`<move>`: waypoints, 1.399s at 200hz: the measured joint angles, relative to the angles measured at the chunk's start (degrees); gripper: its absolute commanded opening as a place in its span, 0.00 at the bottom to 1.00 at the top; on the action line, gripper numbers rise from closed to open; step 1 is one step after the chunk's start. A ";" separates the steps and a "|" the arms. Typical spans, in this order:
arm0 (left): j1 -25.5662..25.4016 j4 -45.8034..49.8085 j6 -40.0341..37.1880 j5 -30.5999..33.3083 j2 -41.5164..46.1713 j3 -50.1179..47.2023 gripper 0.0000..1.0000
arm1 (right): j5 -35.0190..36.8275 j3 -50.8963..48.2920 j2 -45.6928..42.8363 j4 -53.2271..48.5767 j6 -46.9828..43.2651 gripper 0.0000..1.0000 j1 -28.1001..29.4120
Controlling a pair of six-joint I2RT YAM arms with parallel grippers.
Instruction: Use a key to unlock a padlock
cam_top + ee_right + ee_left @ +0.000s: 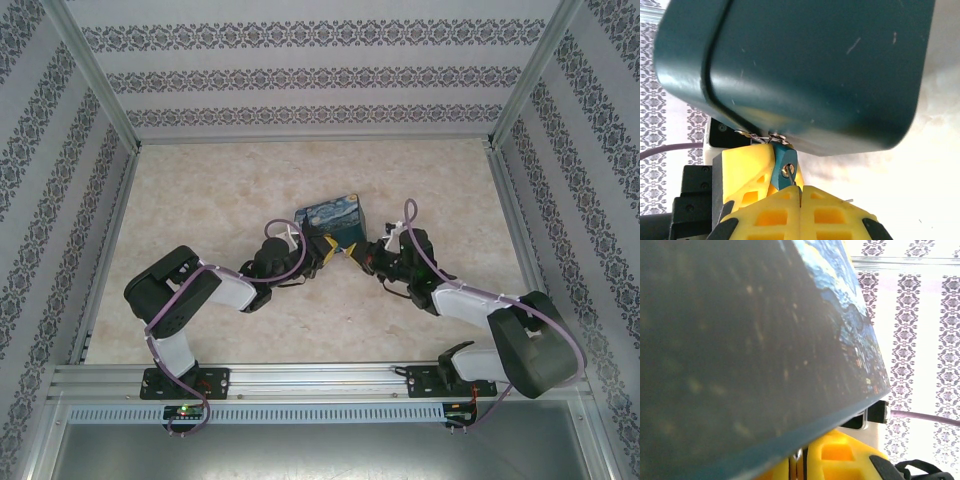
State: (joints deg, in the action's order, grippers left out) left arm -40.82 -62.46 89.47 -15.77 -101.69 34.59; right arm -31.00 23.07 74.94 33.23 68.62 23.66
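In the right wrist view the teal-blue padlock [784,159] hangs from the clasp under the Starry-Night tin [805,70], keyhole facing me. The thin key [791,176] has its tip in the keyhole. My right gripper [800,192] is shut on the key's other end. The left gripper's yellow fingers [745,167] clamp the padlock body from both sides. In the left wrist view the left gripper [801,461] is shut with a silvery sliver between its pads, under the tin's dark side [740,350]. From above, the left gripper [328,248] and the right gripper [353,252] meet at the tin's near edge.
The tin [333,218] rests mid-table on the beige marbled surface [200,200]. Patterned walls and aluminium posts [95,85] enclose three sides. A purple cable [420,245] loops over the right arm. Open table lies to the left, to the right and behind the tin.
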 measured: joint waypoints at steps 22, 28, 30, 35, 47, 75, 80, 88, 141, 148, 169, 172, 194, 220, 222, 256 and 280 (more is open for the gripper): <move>0.07 -0.24 0.63 0.13 0.00 0.74 0.00 | -2.21 0.90 0.11 0.02 -0.07 0.00 -1.49; 0.07 -0.35 0.81 0.22 0.00 0.83 0.00 | -2.69 1.16 0.26 -0.02 -0.15 0.00 -1.79; 0.07 -0.37 0.83 0.24 0.00 0.85 0.00 | -2.89 1.25 0.35 -0.02 -0.22 0.00 -1.81; 0.07 -0.39 0.90 0.44 0.00 0.90 0.00 | -3.21 1.49 0.61 -0.04 -0.28 0.00 -2.08; 0.09 -0.44 1.05 0.79 0.00 0.92 0.00 | -4.09 1.95 1.27 -0.02 -0.68 0.00 -2.47; 0.28 -0.44 1.05 1.01 0.00 0.92 0.00 | -6.16 3.10 2.84 -0.07 -1.55 0.00 -3.32; 0.33 -0.44 1.05 1.01 0.00 0.92 0.00 | -6.49 3.30 3.04 -0.11 -1.64 0.00 -3.58; 0.42 -0.46 1.05 0.96 0.00 0.96 0.00 | -7.08 3.67 3.34 -0.17 -2.16 0.00 -3.74; 0.50 -0.61 1.09 0.55 -0.22 1.57 0.00 | -10.91 6.54 5.05 -2.23 -7.56 0.00 -6.25; 0.50 -0.61 1.09 0.35 -0.22 1.60 0.00 | -11.23 6.95 5.51 -2.40 -8.26 0.00 -6.54; 0.50 -0.59 1.09 -0.72 -0.28 1.60 0.00 | -12.09 8.11 7.26 -2.36 -9.73 0.00 -7.41; 0.48 -0.57 1.09 -0.87 -0.31 1.62 0.00 | -12.20 8.20 7.43 -2.29 -9.86 0.00 -7.43; 0.48 -0.57 1.09 -1.81 -0.61 1.64 0.00 | -12.17 8.41 8.55 -1.31 -10.12 0.00 -7.41; 0.33 -0.63 1.09 -3.13 -0.63 1.73 0.00 | -11.87 8.41 8.79 -0.48 -9.90 0.00 -6.88; 0.33 -0.61 1.07 -3.23 -0.63 1.75 0.00 | -11.80 8.41 8.79 -0.42 -9.88 0.00 -6.82; 0.11 -0.68 1.11 -3.78 -0.63 1.79 0.00 | -9.27 7.13 7.15 -0.13 -8.33 0.00 -5.86; -0.72 -0.74 1.27 -3.93 -0.63 1.79 0.00 | -6.97 4.35 4.28 0.04 -6.23 0.00 -5.51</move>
State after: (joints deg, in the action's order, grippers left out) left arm -41.54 -63.20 90.74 -19.70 -102.32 36.38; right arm -37.98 27.42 79.22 33.28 62.39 18.15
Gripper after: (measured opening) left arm 0.105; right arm 0.065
